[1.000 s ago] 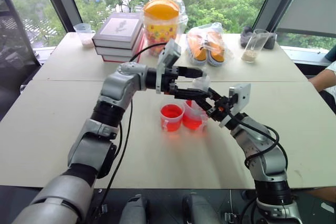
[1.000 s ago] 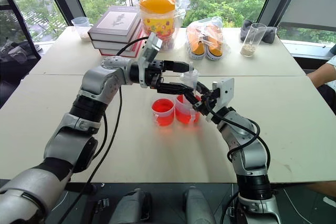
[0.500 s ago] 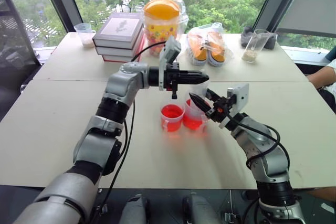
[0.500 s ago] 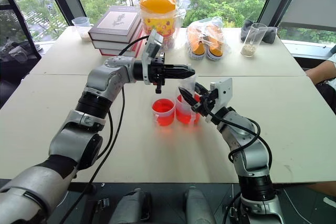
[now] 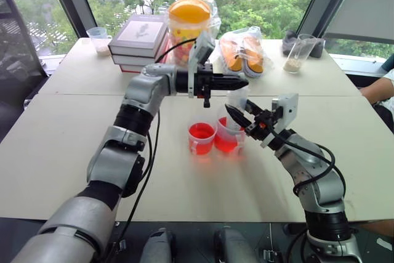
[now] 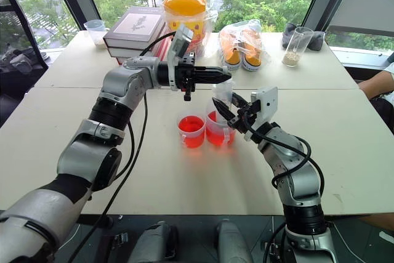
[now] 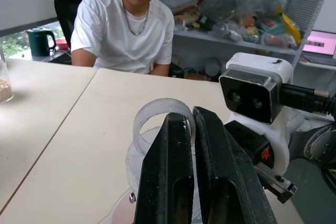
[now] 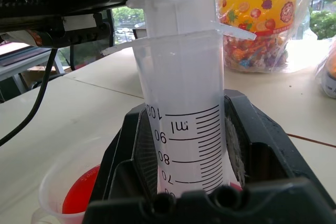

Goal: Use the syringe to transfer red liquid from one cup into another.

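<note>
**Syringe upright over the taller cup, both end effectors closed**

The right end effector (image 5: 237, 115) has its two black fingers clamped on the barrel of the syringe (image 8: 181, 103), holding it upright, scale markings readable in the right wrist view. The syringe stands over the taller cup (image 5: 229, 135), its lower end down inside that cup (the tip itself is hidden, so whether it dips into the red liquid (image 5: 225, 144) I cannot tell). Just beside it, on the robot's left, sits the shorter cup (image 5: 201, 138), red to well below the rim; the two cups stand very close, possibly touching.

Above them, the left end effector (image 5: 243, 81) reaches across level, fingers pressed together at the plunger's top (image 7: 161, 120), and it looks as if they pinch its flange, though that contact is not clear.

Both cups rest on the pale desk (image 5: 74, 146). At the far side lie stacked books (image 5: 139, 43), a candy jar (image 5: 188, 21) and a bag of orange shoes (image 5: 242, 52). A person in a white shirt (image 7: 123, 24) sits at the desk.
</note>
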Available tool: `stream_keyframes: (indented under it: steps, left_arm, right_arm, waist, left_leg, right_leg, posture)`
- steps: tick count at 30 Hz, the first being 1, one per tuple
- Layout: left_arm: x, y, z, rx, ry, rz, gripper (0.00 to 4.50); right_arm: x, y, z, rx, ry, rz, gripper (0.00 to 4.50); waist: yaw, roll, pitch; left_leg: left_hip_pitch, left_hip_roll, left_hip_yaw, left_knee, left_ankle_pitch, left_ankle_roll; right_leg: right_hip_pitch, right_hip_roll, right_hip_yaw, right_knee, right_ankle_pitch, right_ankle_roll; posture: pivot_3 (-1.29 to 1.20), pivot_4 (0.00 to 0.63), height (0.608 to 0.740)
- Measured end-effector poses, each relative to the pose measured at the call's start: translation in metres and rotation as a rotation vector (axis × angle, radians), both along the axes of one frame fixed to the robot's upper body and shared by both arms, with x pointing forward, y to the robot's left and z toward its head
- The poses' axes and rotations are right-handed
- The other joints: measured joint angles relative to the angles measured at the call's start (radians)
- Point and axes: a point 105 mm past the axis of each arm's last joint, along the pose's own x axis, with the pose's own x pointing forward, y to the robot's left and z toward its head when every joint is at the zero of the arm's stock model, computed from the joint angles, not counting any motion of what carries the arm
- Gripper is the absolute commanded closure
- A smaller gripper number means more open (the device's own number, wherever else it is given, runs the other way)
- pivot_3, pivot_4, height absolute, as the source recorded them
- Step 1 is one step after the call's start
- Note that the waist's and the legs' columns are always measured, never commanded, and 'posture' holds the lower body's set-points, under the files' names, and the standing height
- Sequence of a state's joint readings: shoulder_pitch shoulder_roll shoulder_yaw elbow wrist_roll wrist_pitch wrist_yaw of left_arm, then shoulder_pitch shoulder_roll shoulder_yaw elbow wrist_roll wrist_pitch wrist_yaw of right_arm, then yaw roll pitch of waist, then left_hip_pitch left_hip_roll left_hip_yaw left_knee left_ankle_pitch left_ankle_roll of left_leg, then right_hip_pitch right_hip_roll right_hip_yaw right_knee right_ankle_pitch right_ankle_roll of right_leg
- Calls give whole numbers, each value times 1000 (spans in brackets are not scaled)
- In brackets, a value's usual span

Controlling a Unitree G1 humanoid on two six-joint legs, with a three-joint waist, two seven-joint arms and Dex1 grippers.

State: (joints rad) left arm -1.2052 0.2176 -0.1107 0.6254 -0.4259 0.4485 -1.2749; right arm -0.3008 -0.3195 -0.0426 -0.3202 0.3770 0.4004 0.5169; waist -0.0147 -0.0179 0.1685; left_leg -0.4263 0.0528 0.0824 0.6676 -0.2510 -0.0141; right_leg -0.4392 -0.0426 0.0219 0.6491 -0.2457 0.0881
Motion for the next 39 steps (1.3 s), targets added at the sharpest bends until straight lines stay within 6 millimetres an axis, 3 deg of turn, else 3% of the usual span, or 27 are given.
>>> stream_keyframes:
  steps: [5,16,19,23,25,29,33,37,39]
  left_arm:
    - [0,2,9,-5,-28,2,4433]
    - [0,3,11,-6,-34,5,4433]
    - [1,8,12,-2,-47,16,3483]
    - [-2,23,10,3,-73,37,1549]
    - [-4,30,5,9,-72,44,1549]
    - [-8,43,-3,21,-44,57,1549]
    - [-4,72,-1,22,-36,147,1549]
    - [2,103,5,3,-25,264,1549]
    - [3,112,8,2,-27,297,1549]
  right_arm:
    - [0,1,2,1,-6,2,3095]
    - [0,2,1,6,6,11,3095]
    - [0,2,4,-1,11,20,3095]
    - [-1,-3,6,-21,29,12,3095]
    - [-3,-2,10,-22,29,27,3095]
    - [-4,-1,29,-1,-6,37,3095]
    - [-2,-2,53,15,-44,43,3095]
    - [-5,5,108,116,-152,101,3095]
    - [-11,15,126,149,-186,165,3095]
  waist:
    - [1,0,0]
    - [0,0,0]
    - [-2,0,0]
    - [-1,0,0]
    - [-1,0,0]
    - [-1,0,0]
    - [-6,0,0]
    - [-2,0,0]
    - [-1,0,0]
  left_leg:
    - [0,0,0,0,0,0]
    - [0,0,0,0,0,0]
    - [0,0,0,0,0,0]
    - [0,0,0,0,0,0]
    - [0,0,0,0,0,0]
    - [0,0,0,0,0,0]
    - [0,0,0,0,0,0]
    - [0,1,-2,0,0,0]
    - [0,1,-1,0,0,0]
  right_leg:
    - [0,0,0,0,0,0]
    - [0,0,0,0,0,0]
    - [0,0,0,0,0,0]
    - [0,0,0,0,0,0]
    - [0,0,0,0,0,0]
    - [0,0,0,1,0,0]
    - [-1,0,0,1,0,0]
    - [-1,0,0,1,0,0]
    - [-1,0,0,1,0,0]
  posture:
    - [0,150,740]
    - [0,150,740]
    - [0,150,740]
    - [0,150,740]
    - [0,150,740]
    - [0,150,740]
    - [0,150,740]
    - [0,150,740]
    - [0,150,740]
